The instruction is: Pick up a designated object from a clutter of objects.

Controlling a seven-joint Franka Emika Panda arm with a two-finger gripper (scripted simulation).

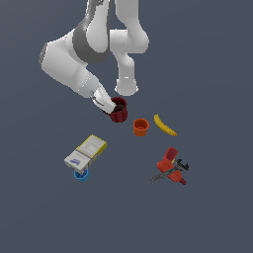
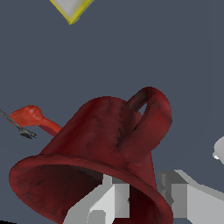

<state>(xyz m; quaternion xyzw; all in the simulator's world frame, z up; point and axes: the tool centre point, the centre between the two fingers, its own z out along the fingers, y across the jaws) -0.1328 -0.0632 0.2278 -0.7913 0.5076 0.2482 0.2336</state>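
Setting: a flat slate-grey floor point(image 1: 212, 217) fills both views, with the white base of the arm point(image 1: 127, 86) rising at the top of the exterior view.

Arm: the white Panda arm bends down from the top of the exterior view toward the maroon mug.

Gripper: the gripper point(image 1: 105, 103) meets the mug at its rim; in the wrist view one light-grey finger point(image 2: 109, 201) sits inside the mouth of the mug and the other point(image 2: 177, 192) stands outside the wall, so the fingers are clamped across the mug's wall.

Maroon mug: the maroon mug point(image 1: 118, 109) lies nearest the arm's base, at the upper middle of the clutter; the wrist view shows its dark red body point(image 2: 98, 135), dark inside and looped side handle close to the camera.

Orange cup: the orange cup point(image 1: 141, 127) stands upright just beside the mug, toward the exterior view's right and nearer the camera, not touching it.

Banana: the yellow banana point(image 1: 165, 125) lies near the orange cup, further to the exterior view's right.

Box: the white-yellow box point(image 1: 85, 152) lies well apart from the mug, on the exterior view's left; one yellow-edged corner point(image 2: 70, 8) shows in the wrist view.

Blue cup: the blue cup point(image 1: 81, 174) peeks out from under the box's near end, touching it.

Red tool: the red tool point(image 1: 169, 163) lies with the grey wrench point(image 1: 168, 173) across it, on the exterior view's lower right; part of it point(image 2: 33, 117) shows behind the mug in the wrist view.
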